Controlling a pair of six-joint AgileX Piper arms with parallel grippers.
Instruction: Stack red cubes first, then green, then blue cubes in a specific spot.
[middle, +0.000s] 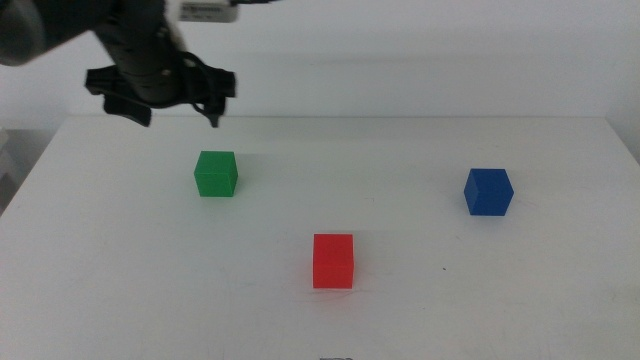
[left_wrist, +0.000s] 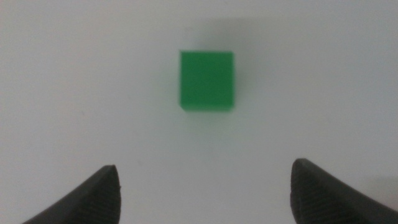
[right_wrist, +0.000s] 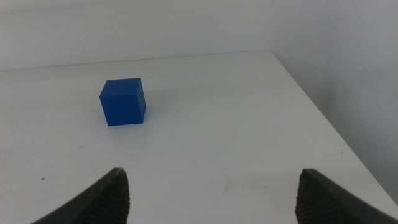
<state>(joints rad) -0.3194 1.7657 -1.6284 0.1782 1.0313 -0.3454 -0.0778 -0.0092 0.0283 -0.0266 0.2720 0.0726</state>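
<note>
The red cube (middle: 333, 261) rests on the white table near the front centre. Back left of it sits the green cube (middle: 215, 174) (left_wrist: 207, 81), and my left gripper (middle: 176, 110) (left_wrist: 205, 190) hovers above and just behind it, open and holding nothing. The blue cube (middle: 488, 191) (right_wrist: 122, 101) stands alone on the right side. My right gripper (right_wrist: 211, 193) is open and empty, well short of the blue cube, and it is out of the middle view. All three cubes stand apart from one another.
The white table (middle: 560, 300) carries only the three cubes. Its right edge (right_wrist: 323, 118) meets a pale wall, well away from the blue cube. A pale wall rises behind the back edge.
</note>
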